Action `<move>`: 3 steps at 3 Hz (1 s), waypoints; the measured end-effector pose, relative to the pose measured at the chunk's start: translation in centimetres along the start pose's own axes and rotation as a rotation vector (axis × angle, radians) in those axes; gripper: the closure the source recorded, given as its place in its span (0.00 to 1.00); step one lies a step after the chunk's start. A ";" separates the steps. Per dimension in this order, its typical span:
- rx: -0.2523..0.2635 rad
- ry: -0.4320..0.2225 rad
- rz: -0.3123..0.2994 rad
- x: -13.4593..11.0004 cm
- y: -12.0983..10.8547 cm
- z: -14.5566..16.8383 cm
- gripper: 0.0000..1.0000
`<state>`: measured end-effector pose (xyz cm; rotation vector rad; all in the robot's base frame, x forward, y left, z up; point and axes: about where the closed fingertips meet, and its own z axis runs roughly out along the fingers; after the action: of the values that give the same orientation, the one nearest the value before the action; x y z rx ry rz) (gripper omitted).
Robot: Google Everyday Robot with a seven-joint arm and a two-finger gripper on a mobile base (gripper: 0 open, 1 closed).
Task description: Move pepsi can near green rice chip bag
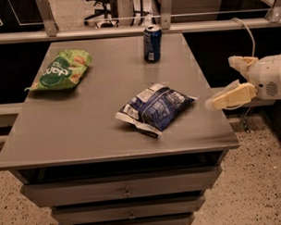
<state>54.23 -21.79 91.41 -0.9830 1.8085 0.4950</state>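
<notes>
- Find the pepsi can (152, 44) upright on the grey table (85, 125), at the far edge and a little right of centre, clear of everything else.
- Place the gripper (221, 82) off the table's right side, just beyond the edge and about level with the near half of the top, holding nothing.
- Read its state as wide: two pale tan fingers (230, 96) splayed well apart, the lower one pointing left towards the table.
- From the gripper, look for the can farther back and to the left in view; only one arm here, so no choice of side.
- Note the can's long axis as vertical, so probably best taken from the side around the body.
- Can: dark blue smooth metal cylinder, silver top, pale logo marks; rigid and likely to tip if nudged high up.
- Green rice chip bag (60, 71): bright green, crinkled and soft, lying flat near the far-left corner, well apart from the can.
- Blue-and-white crinkled bag (156, 107): lying flat near the middle, roughly between the gripper and the table's centre but not on the line to the can.
- Judged stage: approach only, can not yet grasped, the whole carry leftwards to the green bag still to do.
- Below the top: a front of grey drawers (127, 191) with small knobs.
</notes>
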 end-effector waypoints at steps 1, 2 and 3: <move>0.000 0.000 0.000 0.0 0.0 0.0 0.00; 0.069 -0.064 0.009 -0.4 -2.6 2.7 0.00; 0.118 -0.121 0.020 -0.9 -5.3 5.7 0.00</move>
<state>61.91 -20.53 90.18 -0.8377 1.7198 0.4450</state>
